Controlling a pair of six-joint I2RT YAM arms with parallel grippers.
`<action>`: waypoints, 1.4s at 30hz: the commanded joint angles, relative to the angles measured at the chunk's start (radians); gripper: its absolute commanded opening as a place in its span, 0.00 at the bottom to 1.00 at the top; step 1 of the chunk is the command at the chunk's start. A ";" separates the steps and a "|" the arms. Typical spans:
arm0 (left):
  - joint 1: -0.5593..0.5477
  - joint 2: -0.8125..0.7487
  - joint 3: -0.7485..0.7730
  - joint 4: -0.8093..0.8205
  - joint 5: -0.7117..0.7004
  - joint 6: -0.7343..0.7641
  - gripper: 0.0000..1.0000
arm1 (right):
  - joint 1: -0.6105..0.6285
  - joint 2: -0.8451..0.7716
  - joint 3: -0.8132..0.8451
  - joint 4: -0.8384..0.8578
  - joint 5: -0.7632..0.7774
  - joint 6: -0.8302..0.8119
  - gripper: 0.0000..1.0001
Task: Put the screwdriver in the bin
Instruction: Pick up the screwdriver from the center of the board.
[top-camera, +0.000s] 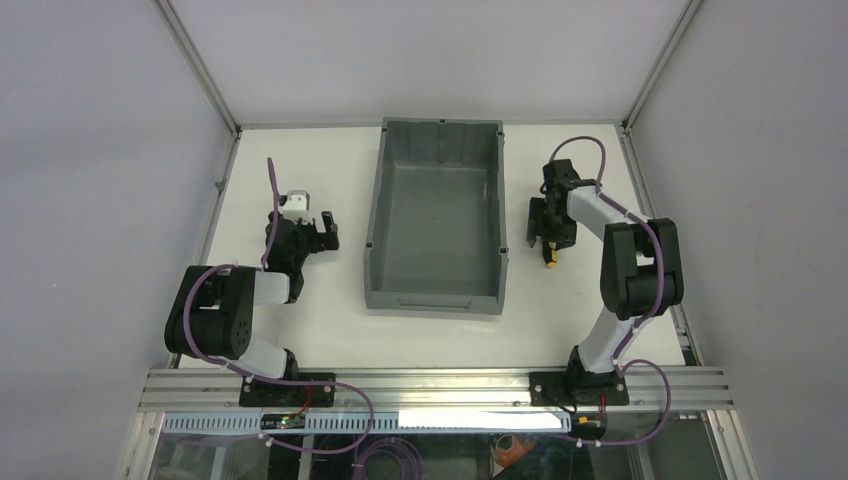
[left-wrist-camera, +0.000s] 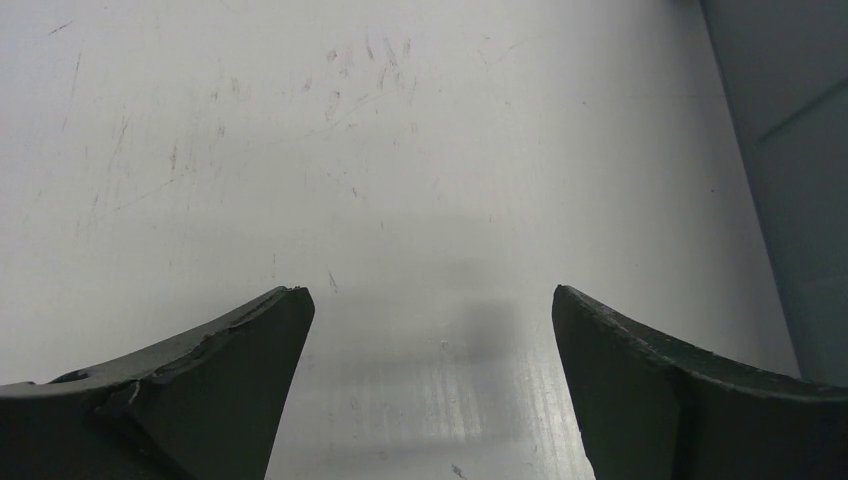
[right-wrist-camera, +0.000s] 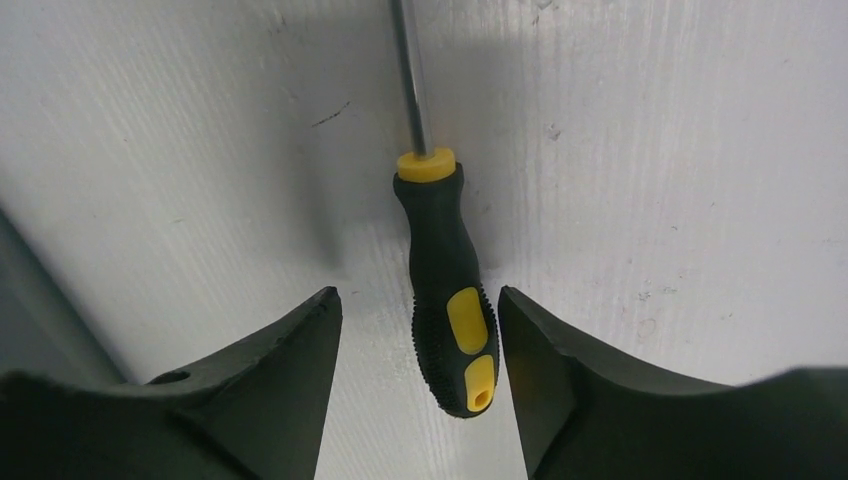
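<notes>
All three views were bright, lit evenly and diffusely from overhead. The white scratched desk (right-wrist-camera: 680, 150) showed a mild sheen in the left wrist view. The black-and-yellow-handled screwdriver (right-wrist-camera: 447, 300) cast a soft shadow to its left. Focus sharp, no motion blur.

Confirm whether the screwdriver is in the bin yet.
Out. The screwdriver lies on the table beside the bin, between the right gripper's fingers.

The bin (top-camera: 497, 200) crowds the screwdriver (right-wrist-camera: 445, 290) leftward; rightward seems open.
</notes>
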 joint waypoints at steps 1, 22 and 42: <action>0.006 -0.006 0.017 0.059 0.017 0.023 0.99 | -0.013 0.001 -0.019 0.047 -0.005 0.014 0.60; 0.006 -0.006 0.017 0.059 0.016 0.023 0.99 | -0.018 -0.041 -0.030 0.024 0.022 0.031 0.21; 0.006 -0.006 0.017 0.059 0.016 0.023 0.99 | -0.019 -0.264 0.095 -0.143 0.032 0.054 0.16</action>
